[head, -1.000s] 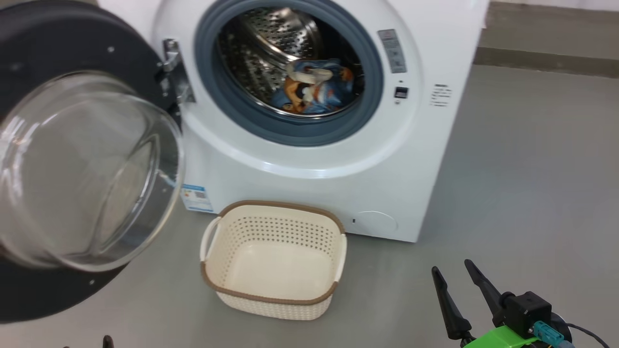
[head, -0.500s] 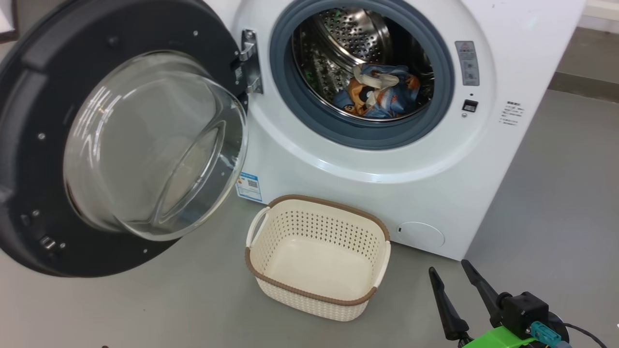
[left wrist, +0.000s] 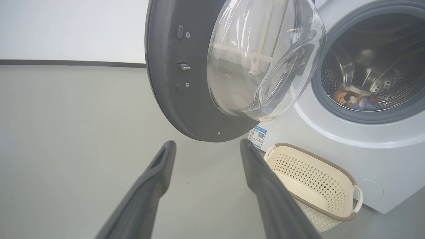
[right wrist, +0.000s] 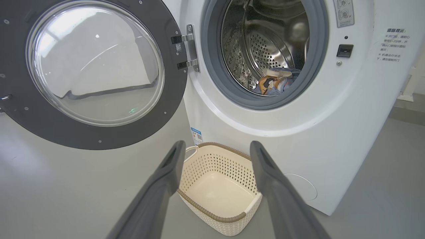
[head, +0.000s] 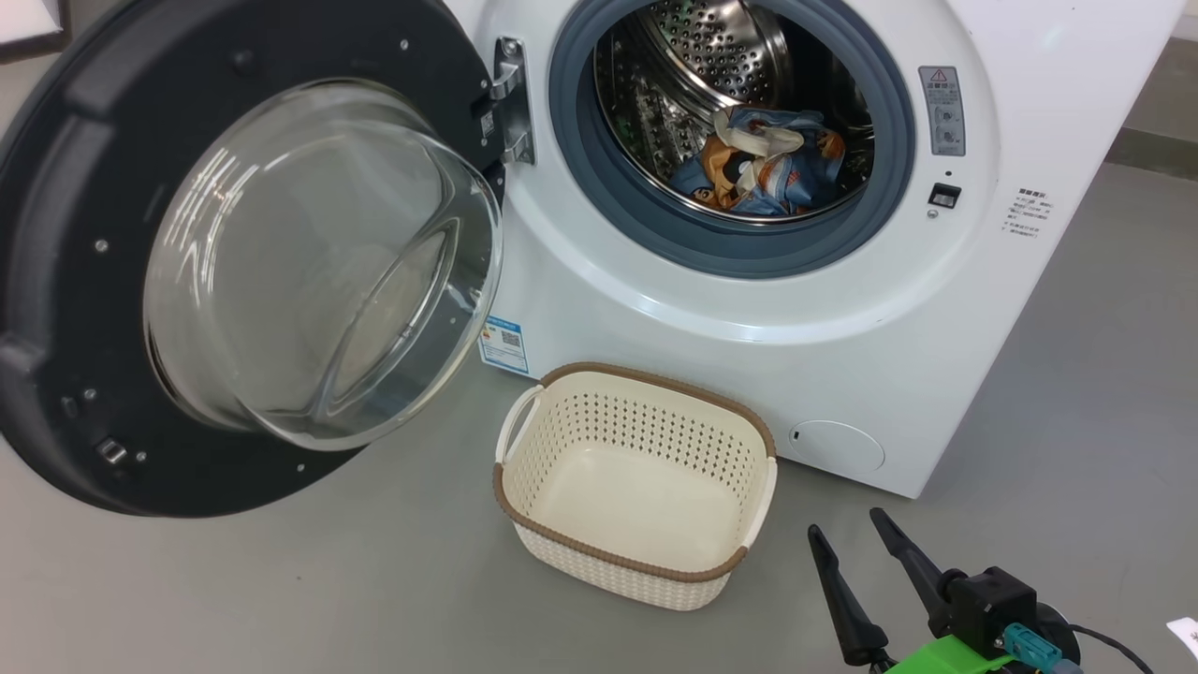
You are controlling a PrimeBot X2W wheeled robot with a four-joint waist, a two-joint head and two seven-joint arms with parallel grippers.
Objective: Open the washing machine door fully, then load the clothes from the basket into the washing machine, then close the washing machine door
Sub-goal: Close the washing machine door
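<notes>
Washing machine door (head: pixel 253 253) stands wide open at upper left; clothes (head: pixel 767 159) lie in the drum (head: pixel 711 56), upper centre; basket (head: pixel 608 580) below sits empty. Left gripper (left wrist: pixel 206 143) and right gripper (head: pixel 847 524) are spread, holding nothing. Loading looks done; next, push the door shut

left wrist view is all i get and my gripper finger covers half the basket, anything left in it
observer: no, the head view looks straight into the basket and its floor is bare
operator: where's my other arm
observer: the right gripper sits low, to the right of the basket, open and holding nothing
operator: what's right of the drum opening, it's cut off here
observer: a small black latch slot on the white front of the washing machine, with nothing covering it
</notes>
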